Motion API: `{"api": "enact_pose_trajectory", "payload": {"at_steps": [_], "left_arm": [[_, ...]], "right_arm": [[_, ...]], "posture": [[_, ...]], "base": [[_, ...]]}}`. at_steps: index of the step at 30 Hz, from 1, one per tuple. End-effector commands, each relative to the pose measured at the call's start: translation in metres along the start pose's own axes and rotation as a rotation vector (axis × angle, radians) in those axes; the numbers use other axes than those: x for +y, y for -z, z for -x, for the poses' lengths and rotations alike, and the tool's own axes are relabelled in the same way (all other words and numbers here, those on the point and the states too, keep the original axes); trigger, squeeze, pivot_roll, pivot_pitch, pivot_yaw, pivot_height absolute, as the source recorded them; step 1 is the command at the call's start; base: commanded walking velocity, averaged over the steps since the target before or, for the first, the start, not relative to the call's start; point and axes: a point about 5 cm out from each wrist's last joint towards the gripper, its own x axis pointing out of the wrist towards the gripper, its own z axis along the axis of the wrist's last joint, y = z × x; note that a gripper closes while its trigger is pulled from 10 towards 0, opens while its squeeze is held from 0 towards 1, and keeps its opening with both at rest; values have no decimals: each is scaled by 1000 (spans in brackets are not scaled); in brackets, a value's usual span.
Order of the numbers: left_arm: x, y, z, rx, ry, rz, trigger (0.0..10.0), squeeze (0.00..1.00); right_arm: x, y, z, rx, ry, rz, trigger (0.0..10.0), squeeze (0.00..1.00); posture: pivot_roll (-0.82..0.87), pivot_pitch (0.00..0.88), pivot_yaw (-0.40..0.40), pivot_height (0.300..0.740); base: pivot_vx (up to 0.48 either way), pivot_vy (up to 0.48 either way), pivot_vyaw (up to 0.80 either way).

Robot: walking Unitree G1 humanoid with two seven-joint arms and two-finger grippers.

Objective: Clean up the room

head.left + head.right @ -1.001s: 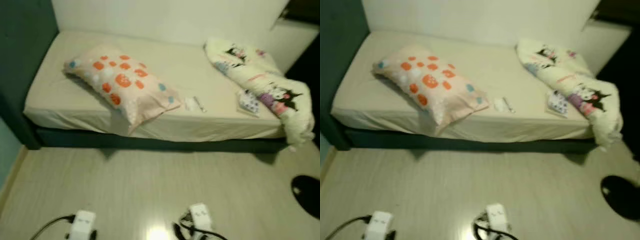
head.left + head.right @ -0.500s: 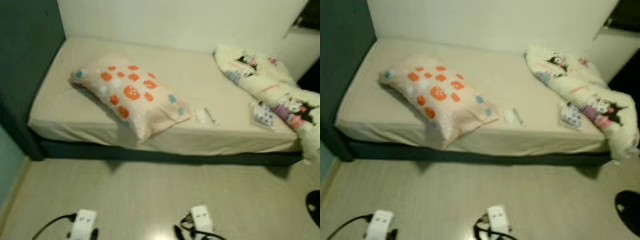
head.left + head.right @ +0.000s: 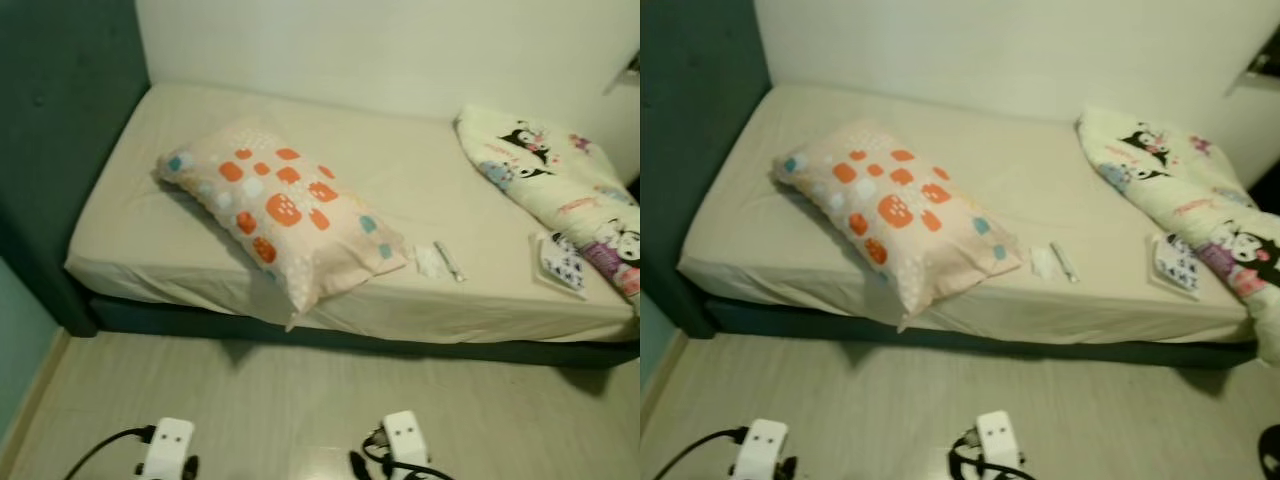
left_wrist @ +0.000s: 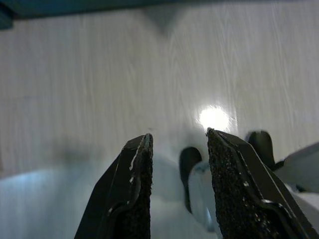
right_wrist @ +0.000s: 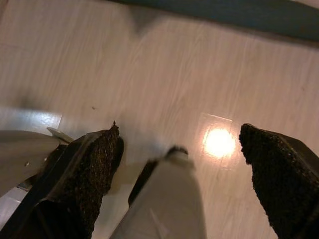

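A bed [image 3: 120, 215] with a beige sheet stands ahead of me. On it a pillow [image 3: 285, 215] with orange and teal spots lies slantwise, its corner hanging over the front edge. A crumpled cartoon-print blanket [image 3: 560, 185] is heaped at the right end. A small white wad [image 3: 428, 260], a thin stick-like thing [image 3: 449, 261] and a patterned packet [image 3: 562, 264] lie near the front edge. My left gripper [image 4: 179, 135] and right gripper [image 5: 180, 132] hang low over the wooden floor, both open, holding nothing.
A dark teal headboard [image 3: 60, 150] rises at the left end of the bed, against a pale wall [image 3: 380, 50]. Light wooden floor [image 3: 300, 400] lies between me and the bed. A dark object [image 3: 1272, 465] sits on the floor at the far right.
The camera has swung left and slightly nearer the bed, so the whole scene sits further right in the picture. Nothing on the bed has moved, and both arms still hang low.
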Motion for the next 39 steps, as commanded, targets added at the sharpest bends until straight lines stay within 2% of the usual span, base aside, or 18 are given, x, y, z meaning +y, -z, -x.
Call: {"api": "enact_pose_trajectory", "payload": {"at_steps": [1, 35, 39], "left_arm": [[-8, 8, 2, 25, 21, 11, 10000, 0], [-8, 11, 3, 30, 22, 11, 10000, 0], [-7, 10, 3, 28, 19, 23, 10000, 0]], "right_arm": [[-8, 7, 4, 29, 21, 4, 10000, 0], [-7, 9, 5, 38, 14, 1, 10000, 0], [-7, 9, 4, 36, 16, -1, 10000, 0]], "posture": [[85, 40, -49, 733], [86, 49, -46, 733], [86, 48, -45, 733]], "base": [[300, 0, 0], [303, 0, 0], [0, 0, 0]]}}
